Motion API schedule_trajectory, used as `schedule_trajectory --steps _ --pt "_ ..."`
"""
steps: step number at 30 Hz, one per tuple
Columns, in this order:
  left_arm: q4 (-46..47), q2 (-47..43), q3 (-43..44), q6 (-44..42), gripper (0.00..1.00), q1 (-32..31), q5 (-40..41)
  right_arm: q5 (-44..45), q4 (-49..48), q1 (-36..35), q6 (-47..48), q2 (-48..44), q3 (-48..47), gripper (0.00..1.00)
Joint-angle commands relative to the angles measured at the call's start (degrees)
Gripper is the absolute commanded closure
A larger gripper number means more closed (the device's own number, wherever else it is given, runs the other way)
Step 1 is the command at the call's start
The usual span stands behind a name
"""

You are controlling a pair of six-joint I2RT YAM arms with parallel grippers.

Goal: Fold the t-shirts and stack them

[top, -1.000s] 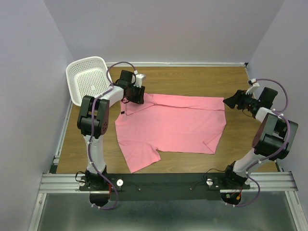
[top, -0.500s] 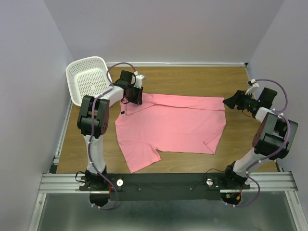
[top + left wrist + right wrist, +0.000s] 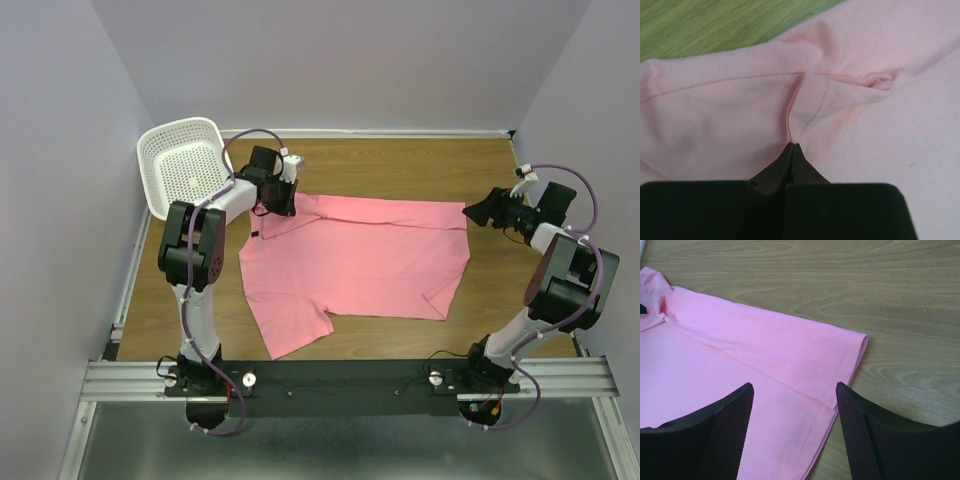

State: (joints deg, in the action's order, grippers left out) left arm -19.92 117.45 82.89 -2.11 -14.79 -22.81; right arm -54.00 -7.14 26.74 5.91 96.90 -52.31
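No readable text, label, brand, number or sign shows in any of the views.

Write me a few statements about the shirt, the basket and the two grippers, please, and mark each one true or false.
1. The left gripper is shut on a fold of the pink t-shirt. True.
2. The right gripper is clamped on the shirt's hem. False: it is open, its fingers spread apart over a corner of the shirt and holding nothing.
3. The t-shirt lies inside the white basket. False: it lies spread out on the table, outside the basket.
4. The white basket sits at the table's far left corner. True.
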Motion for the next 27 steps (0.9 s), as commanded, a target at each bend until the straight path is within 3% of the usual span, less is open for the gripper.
schedule_trajectory --steps 1,10,12,13,14,17,20,24,26,27 --pt "-0.03 -6.08 -1.76 0.53 1.00 -0.95 -1.98 -2.08 1.07 0.59 -0.46 -0.05 -0.77 0.26" --pt "3.40 -13.91 -13.62 3.33 0.99 -5.16 -5.23 -2.60 1.07 1.03 -1.17 -0.31 -1.30 0.26" --pt "2.26 -14.35 -15.82 3.69 0.86 -6.57 -3.66 -2.78 1.16 1.12 -1.34 -0.48 -1.30 0.25" --pt "1.82 -14.87 -17.83 3.78 0.69 -7.09 -2.34 -2.95 1.25 1.21 -1.43 -0.57 -1.30 0.25" --pt "1.82 -17.06 -19.07 4.65 0.63 -8.23 1.15 -2.96 1.25 1.21 -1.43 -0.75 -1.30 0.25" --pt "4.26 -23.29 -24.26 7.11 0.55 -9.12 9.14 -3.04 1.16 1.30 -1.43 -1.10 -1.30 0.25" --pt "8.83 -37.68 -27.95 9.92 0.46 -9.91 15.49 -3.39 1.33 1.30 -1.43 -1.10 -1.47 0.25" --pt "8.85 -45.63 -27.44 10.54 0.37 -9.82 19.02 -3.48 3.26 1.21 0.59 -2.24 -1.74 0.25" --pt "9.11 -48.26 -27.61 13.70 0.29 -9.12 22.26 -3.48 6.15 1.30 2.78 -2.77 -2.35 0.25" --pt "9.20 -51.41 -29.26 15.89 0.20 -8.51 24.37 -2.61 9.56 1.30 4.62 -2.77 -3.14 0.25"
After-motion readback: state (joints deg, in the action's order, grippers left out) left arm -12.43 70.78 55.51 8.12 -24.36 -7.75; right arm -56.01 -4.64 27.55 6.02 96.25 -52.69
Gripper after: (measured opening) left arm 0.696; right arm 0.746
